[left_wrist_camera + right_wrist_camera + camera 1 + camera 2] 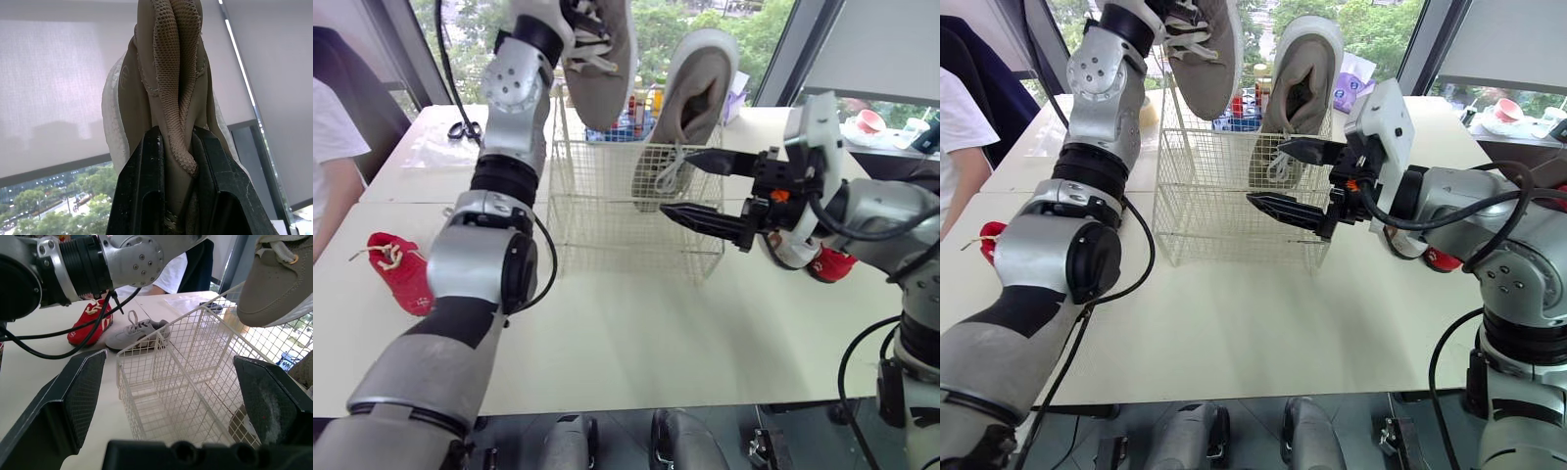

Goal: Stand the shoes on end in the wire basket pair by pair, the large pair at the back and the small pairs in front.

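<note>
While your left end effector grips a shoe above the basket, your right end effector gapes beside it.

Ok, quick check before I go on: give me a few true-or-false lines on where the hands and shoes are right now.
1. The left hand grips a large grey-brown shoe above the wire basket. True.
2. The right hand is shut on a shoe. False: it is open and empty, by the basket's near side.
3. A second large shoe stands on end in the basket. True.
4. The red shoe at the robot's left lies in the basket. False: it lies on the table.
</note>
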You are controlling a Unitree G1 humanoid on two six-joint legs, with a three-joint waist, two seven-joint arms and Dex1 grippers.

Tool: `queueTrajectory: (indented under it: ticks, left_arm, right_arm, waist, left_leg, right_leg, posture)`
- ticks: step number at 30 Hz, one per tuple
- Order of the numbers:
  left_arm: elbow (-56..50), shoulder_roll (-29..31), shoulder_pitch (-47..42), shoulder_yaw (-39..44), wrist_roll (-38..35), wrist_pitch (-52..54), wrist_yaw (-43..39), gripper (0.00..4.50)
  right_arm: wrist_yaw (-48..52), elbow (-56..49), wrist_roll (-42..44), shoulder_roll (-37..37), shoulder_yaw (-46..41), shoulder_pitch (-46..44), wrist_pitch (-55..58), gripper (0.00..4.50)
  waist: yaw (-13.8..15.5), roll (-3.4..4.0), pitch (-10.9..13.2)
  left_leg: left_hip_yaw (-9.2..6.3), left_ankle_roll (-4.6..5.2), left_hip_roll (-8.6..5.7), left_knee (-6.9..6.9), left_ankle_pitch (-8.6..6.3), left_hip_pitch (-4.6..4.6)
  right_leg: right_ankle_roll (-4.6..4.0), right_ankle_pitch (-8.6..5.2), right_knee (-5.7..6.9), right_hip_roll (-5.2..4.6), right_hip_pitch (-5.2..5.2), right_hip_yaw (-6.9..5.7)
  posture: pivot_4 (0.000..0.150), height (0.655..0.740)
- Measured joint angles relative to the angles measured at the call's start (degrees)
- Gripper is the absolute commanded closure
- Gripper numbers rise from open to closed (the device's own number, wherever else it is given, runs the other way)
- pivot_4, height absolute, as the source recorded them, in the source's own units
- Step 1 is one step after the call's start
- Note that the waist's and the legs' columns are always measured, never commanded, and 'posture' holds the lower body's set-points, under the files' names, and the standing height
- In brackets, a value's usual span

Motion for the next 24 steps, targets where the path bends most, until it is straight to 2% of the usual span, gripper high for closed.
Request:
queueTrajectory:
  ticks: [5,8,12,14,15,19,21,24]
  left_arm:
    - [-9.35,-1.63,7.28,-0.80,0.03,1.60,-0.08,4.24]
    - [-17.21,-2.83,14.25,-1.87,0.17,5.31,0.21,4.24]
    - [-24.94,-3.07,18.42,-2.76,0.17,11.07,1.22,4.24]
    - [-28.28,-3.00,19.71,-2.88,-0.05,13.99,1.18,3.24]
    - [-29.63,-2.94,20.56,-2.88,-0.35,15.26,1.06,2.92]
    - [-32.78,-2.16,23.35,-2.93,-1.19,20.27,0.44,0.86]
    - [-34.50,-1.34,24.07,-3.01,-1.37,23.14,-0.30,0.06]
    - [-39.54,-0.05,25.81,-3.25,-3.06,28.21,-2.48,0.06]
  right_arm:
    - [-0.34,0.07,-0.02,-0.01,0.05,0.09,-0.09,0.00]
    - [-0.21,0.17,-0.07,0.04,0.30,0.05,-0.52,0.00]
    - [0.22,0.76,-0.17,0.09,0.78,-0.12,-1.02,0.00]
    - [0.59,1.57,-0.42,0.15,1.17,-0.40,-1.33,0.00]
    - [0.79,1.96,-0.71,0.23,1.58,-0.59,-1.63,0.00]
    - [1.78,2.97,-1.45,0.49,2.79,-1.04,-2.61,0.00]
    - [2.31,3.49,-1.85,0.52,2.95,-1.24,-3.05,0.00]
    - [3.22,4.56,-2.49,0.62,3.50,-1.68,-3.50,0.00]
  waist:
    - [0.00,0.03,-0.03]
    - [0.00,0.03,-0.03]
    - [-0.05,0.03,-0.04]
    - [-0.13,0.05,-0.04]
    - [-0.18,0.07,-0.06]
    - [-0.10,0.07,-0.06]
    - [-0.08,0.07,-0.06]
    - [-0.09,0.07,-0.06]
  left_leg:
    - [-0.01,0.00,0.06,0.00,0.00,0.14]
    - [-0.05,0.00,0.07,0.00,0.00,0.19]
    - [-0.16,0.00,0.08,0.01,0.01,0.23]
    - [-0.16,0.00,0.09,0.00,0.01,0.25]
    - [-0.15,0.00,0.09,-0.01,0.01,0.29]
    - [-0.18,-0.02,0.11,0.00,0.02,0.30]
    - [-0.17,-0.02,0.11,0.00,0.02,0.30]
    - [-0.17,-0.02,0.13,0.00,0.02,0.29]
  right_leg:
    - [-0.01,0.00,0.02,-0.01,0.12,0.02]
    - [-0.02,0.01,0.05,0.00,0.15,0.04]
    - [-0.04,0.03,0.07,0.02,0.16,0.06]
    - [-0.04,0.03,0.06,0.03,0.17,0.07]
    - [-0.04,0.03,0.07,0.03,0.20,0.09]
    - [-0.06,0.04,0.07,0.07,0.22,0.09]
    - [-0.07,0.04,0.06,0.07,0.22,0.09]
    - [-0.07,0.04,0.06,0.06,0.21,0.10]
  posture:
    - [0.150,0.7400]
    - [0.150,0.7400]
    - [0.150,0.7400]
    - [0.150,0.7400]
    - [0.150,0.7400]
    - [0.150,0.7400]
    - [0.150,0.7400]
    - [0.150,0.7400]
